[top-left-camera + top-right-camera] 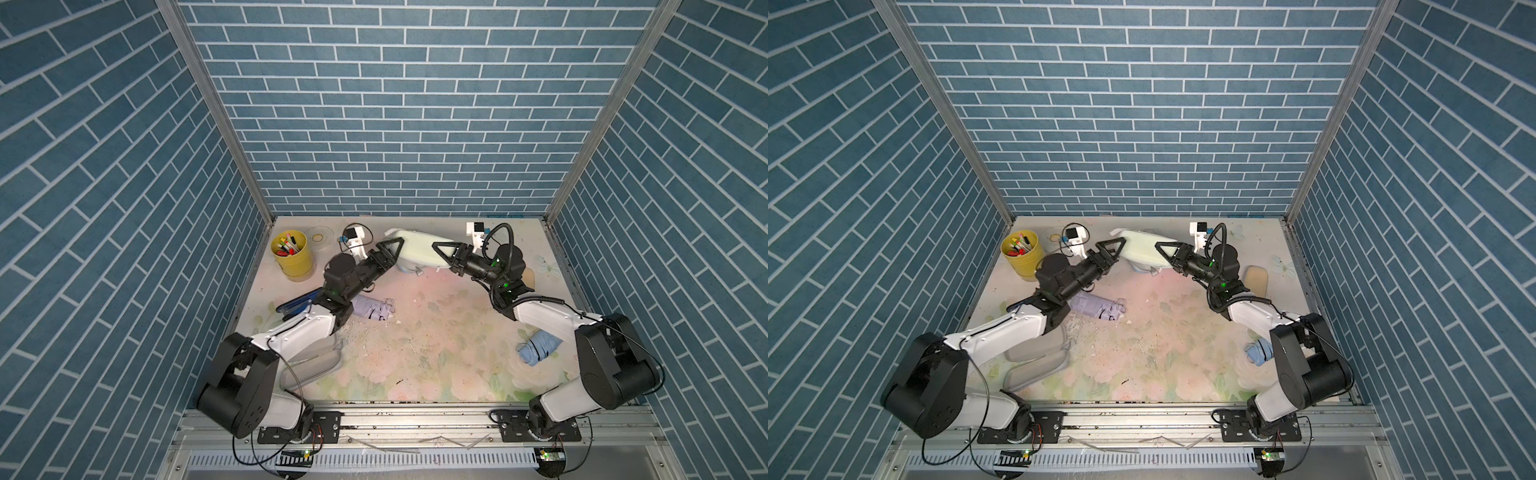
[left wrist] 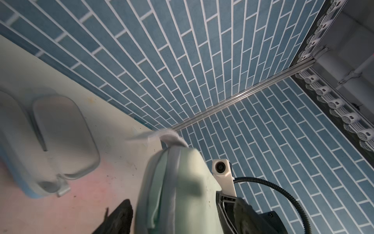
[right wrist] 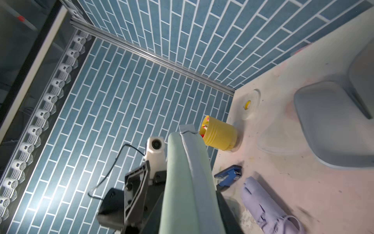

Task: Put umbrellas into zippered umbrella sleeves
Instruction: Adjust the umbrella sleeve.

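Squeezing the mint sleeve (image 1: 417, 249) in the right gripper (image 1: 439, 251), with the left gripper (image 1: 394, 246) open at its other end.

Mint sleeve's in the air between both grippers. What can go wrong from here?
1. The mint sleeve is in the air; if the right gripper slips, it likely drops onto the table underneath.
2. The lilac umbrella lies partly under the left arm; lowering that arm could knock it.
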Robot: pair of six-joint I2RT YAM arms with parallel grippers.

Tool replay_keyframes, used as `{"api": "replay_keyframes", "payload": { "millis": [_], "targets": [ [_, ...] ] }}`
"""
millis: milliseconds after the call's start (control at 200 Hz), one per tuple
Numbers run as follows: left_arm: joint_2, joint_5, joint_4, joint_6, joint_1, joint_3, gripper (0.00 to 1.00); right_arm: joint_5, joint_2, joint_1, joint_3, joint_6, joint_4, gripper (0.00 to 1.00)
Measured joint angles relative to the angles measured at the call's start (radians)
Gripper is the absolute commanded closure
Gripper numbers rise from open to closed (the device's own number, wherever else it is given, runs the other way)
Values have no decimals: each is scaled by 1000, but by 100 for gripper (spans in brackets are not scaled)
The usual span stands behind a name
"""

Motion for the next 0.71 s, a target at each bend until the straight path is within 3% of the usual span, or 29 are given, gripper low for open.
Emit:
{"api": "replay_keyframes", "payload": {
  "millis": [135,350,565,705],
  "targets": [
    [-86,185,-294,141,69,98,17,-108,-25,-46,19,-82,-158,82],
    [-103,354,-481,240,73,121,15,-220,-35,-37,31,-115,-214,84],
    [-70,401,-537,263,72,95,15,-261,-43,-29,32,-112,-211,84],
    [-34,419,-444,212,66,78,20,-280,-43,-5,42,-111,-206,84]
  ]
}}
